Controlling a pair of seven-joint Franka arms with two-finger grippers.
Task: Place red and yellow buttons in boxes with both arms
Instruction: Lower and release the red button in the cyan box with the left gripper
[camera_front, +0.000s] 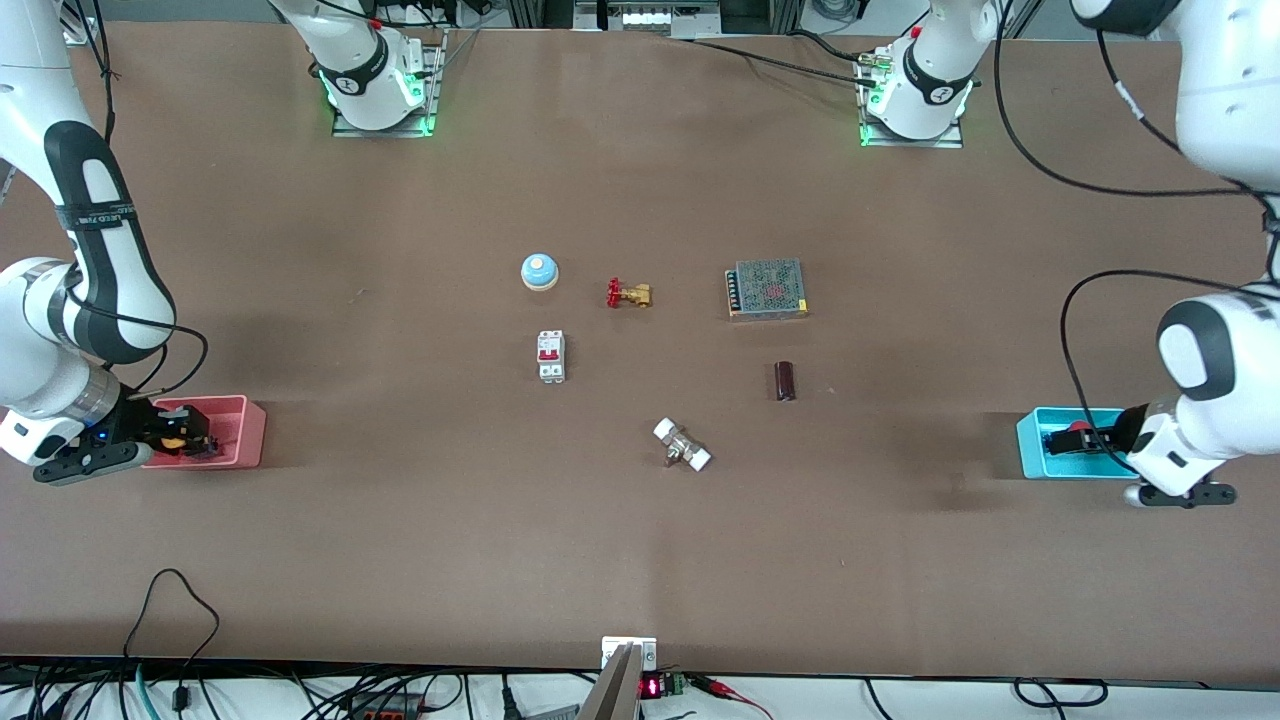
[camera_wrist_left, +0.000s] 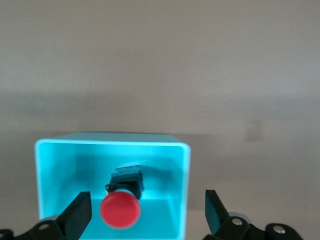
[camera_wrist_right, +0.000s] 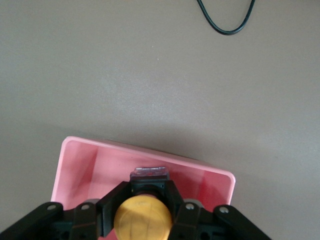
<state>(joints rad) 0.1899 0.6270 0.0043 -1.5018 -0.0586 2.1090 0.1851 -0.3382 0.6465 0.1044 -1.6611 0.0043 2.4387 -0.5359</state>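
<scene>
Both arms at their bins, seen across the bench. My left gripper (camera_wrist_left: 145, 212) hangs over the cyan box (camera_wrist_left: 187, 190) at the left arm's end of the bench, its fingers (camera_wrist_left: 79, 214) spread wide. The red button (camera_wrist_left: 120, 209) lies free on the floor of that box, between the two fingers and touching neither; its cap faces the wrist camera and its black base points away along the box floor. I judge this one delivered, so the left arm's next move is a straight lift clear of the walls.

My right gripper (camera_wrist_right: 144, 210) sits low in the pink box (camera_wrist_right: 82, 167) at the right arm's end, fingers (camera_wrist_right: 116, 200) narrow and opening around the yellow button (camera_wrist_right: 143, 220), cap toward the wrist camera, black base pointing on into the box. The coming move turns on this: the button is already within the box walls, so only opening the fingers further remains. I cannot tell whether the base touches the floor.
</scene>
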